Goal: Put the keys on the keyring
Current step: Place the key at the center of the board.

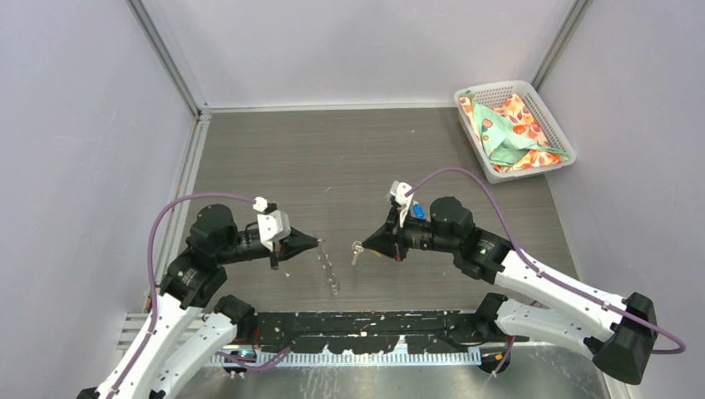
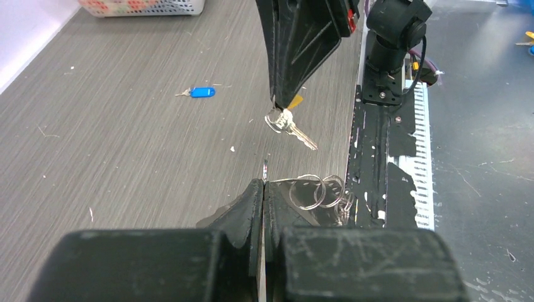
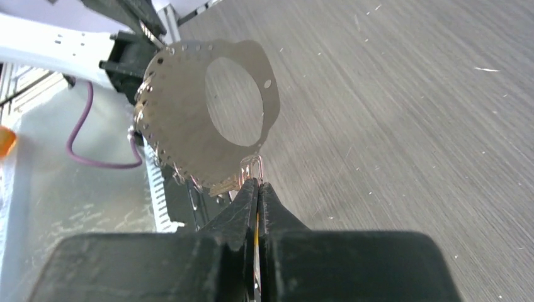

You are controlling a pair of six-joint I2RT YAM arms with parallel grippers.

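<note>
Keyring [image 2: 312, 190] and yellow-tagged key [image 2: 289, 126] held apart over the worktop [image 1: 332, 150], toward its near edge.
Pressed shut, the left tool [image 1: 315, 243] nips the thin looped keyring; the right tool [image 1: 367, 245] pinches the key's head end, silver blade tilting down.

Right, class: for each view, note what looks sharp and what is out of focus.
Top external: evenly lit, sharp throughout. Left wrist: left gripper's fingers fairly sharp, held key crisp. Right wrist: metal piece near the lens soft, table grain sharper.
</note>
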